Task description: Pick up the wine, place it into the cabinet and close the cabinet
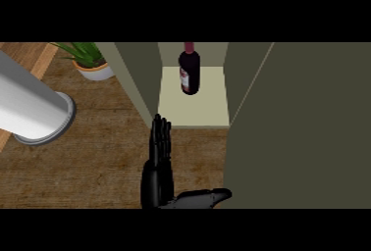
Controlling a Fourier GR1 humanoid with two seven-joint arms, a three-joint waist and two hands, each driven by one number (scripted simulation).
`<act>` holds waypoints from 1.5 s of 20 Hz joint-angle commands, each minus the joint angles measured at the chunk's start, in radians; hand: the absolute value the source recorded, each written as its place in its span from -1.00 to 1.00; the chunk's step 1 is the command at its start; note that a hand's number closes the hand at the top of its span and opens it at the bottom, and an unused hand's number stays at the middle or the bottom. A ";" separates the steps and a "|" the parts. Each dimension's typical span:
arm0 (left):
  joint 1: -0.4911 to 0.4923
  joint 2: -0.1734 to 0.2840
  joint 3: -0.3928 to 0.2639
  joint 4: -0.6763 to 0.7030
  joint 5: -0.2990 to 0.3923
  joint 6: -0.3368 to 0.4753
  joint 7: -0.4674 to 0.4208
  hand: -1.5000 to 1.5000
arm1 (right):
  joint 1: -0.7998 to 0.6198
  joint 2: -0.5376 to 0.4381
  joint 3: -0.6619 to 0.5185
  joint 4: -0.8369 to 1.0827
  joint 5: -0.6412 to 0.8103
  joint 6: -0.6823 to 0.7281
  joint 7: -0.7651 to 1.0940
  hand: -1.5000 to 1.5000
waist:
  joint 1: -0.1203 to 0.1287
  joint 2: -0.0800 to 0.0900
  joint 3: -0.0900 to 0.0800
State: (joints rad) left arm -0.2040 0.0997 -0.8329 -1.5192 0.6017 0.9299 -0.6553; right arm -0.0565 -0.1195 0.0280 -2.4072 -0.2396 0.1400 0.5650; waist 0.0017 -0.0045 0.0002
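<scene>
Your wine (189, 71) already stands inside the cabinet (192, 110), up ahead of your robot hand (161, 162); its fingers are straight, pressed together, holding nothing; next, I think, push the door (297, 127) beside it shut.

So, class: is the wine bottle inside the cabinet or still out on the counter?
Inside. The wine bottle stands upright on the cabinet's pale shelf, between its side walls, with neither hand touching it.

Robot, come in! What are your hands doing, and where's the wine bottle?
Left hand open, fingers straight, in front of cabinet. Right hand out of view. Wine bottle upright inside cabinet. Door not yet closed.
</scene>
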 commanded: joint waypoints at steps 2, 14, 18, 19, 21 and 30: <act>0.158 0.074 -0.045 -0.178 -0.046 -0.006 -0.017 -1.00 | 0.111 -0.003 -0.012 -0.089 -0.063 0.061 -0.038 -1.00 | -0.002 0.001 0.000; 0.296 0.348 -0.047 -0.459 -0.066 -0.131 0.044 -1.00 | 0.083 -0.014 0.073 -0.113 -0.125 0.110 0.075 1.00 | -0.002 0.001 0.000; 0.351 0.359 -0.072 -0.496 -0.098 -0.123 0.033 -1.00 | 0.102 -0.045 0.048 -0.167 -0.128 0.143 0.081 1.00 | -0.007 0.001 0.000; 0.398 0.357 -0.073 -0.467 -0.100 -0.164 -0.030 -1.00 | 0.084 -0.043 0.044 -0.124 -0.151 0.147 0.084 1.00 | -0.003 0.002 0.000; 0.428 0.425 0.044 -0.461 -0.001 -0.271 -0.056 -1.00 | 0.159 -0.018 0.083 -0.123 -0.187 0.155 0.080 1.00 | -0.006 0.001 -0.001; 0.588 0.570 0.169 -0.634 0.052 -0.333 -0.090 -1.00 | 0.230 0.040 0.304 -0.166 -0.177 0.120 0.196 1.00 | 0.008 -0.004 -0.002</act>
State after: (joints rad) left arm 0.2877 0.6225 -0.7159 -2.1178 0.6217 0.6609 -0.6825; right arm 0.1014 -0.0835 0.2632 -2.4043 -0.3033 0.2736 0.6805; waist 0.0029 -0.0059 -0.0007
